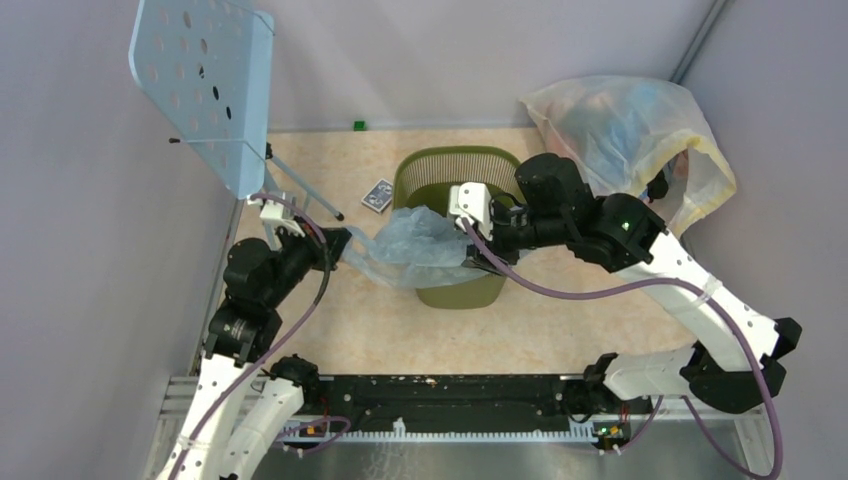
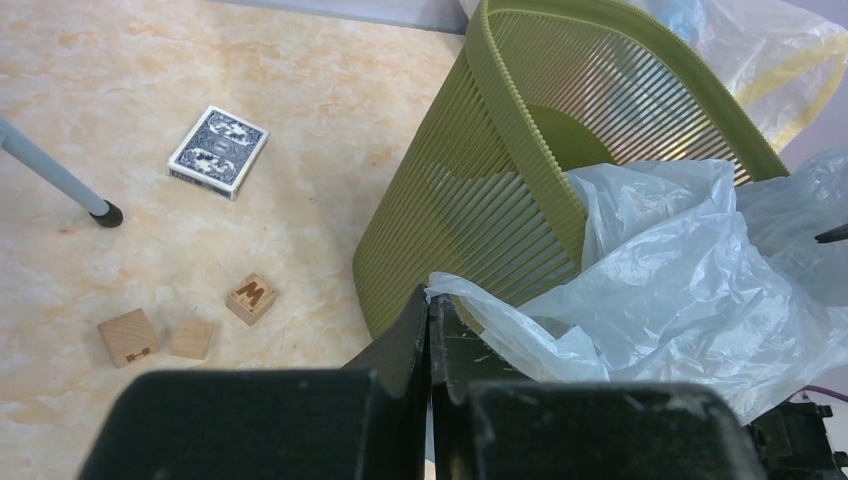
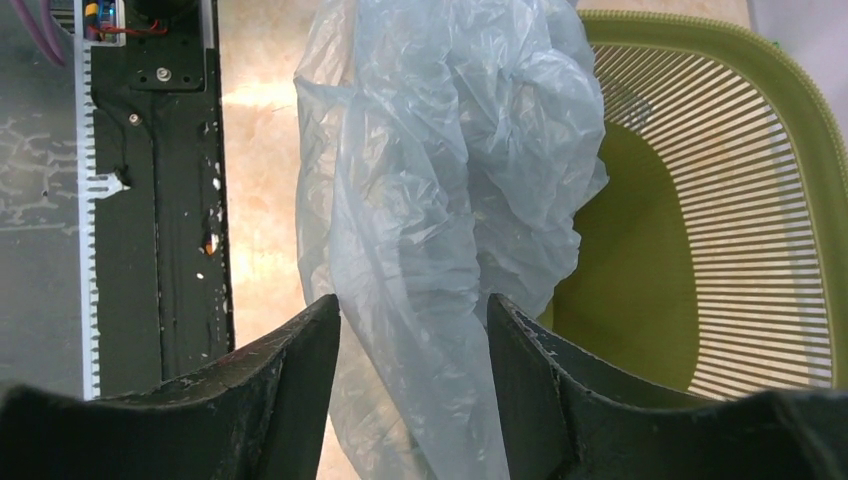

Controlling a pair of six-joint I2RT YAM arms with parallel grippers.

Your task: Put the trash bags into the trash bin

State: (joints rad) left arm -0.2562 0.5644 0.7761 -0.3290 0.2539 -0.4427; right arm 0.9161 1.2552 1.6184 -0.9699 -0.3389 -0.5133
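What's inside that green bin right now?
The green bin shows just its slatted walls and bare floor. The pale plastic bag bunched at its rim covers that side, so anything beneath the bag is hidden.

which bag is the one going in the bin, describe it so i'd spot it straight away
Find the olive-green slatted plastic trash bin in the middle of the table. Lying across its near side is the thin crinkly pale blue-grey translucent trash bag. Unlike the big bulging clear-yellowish sack at the far right, it is bluish and rests on the bin itself.
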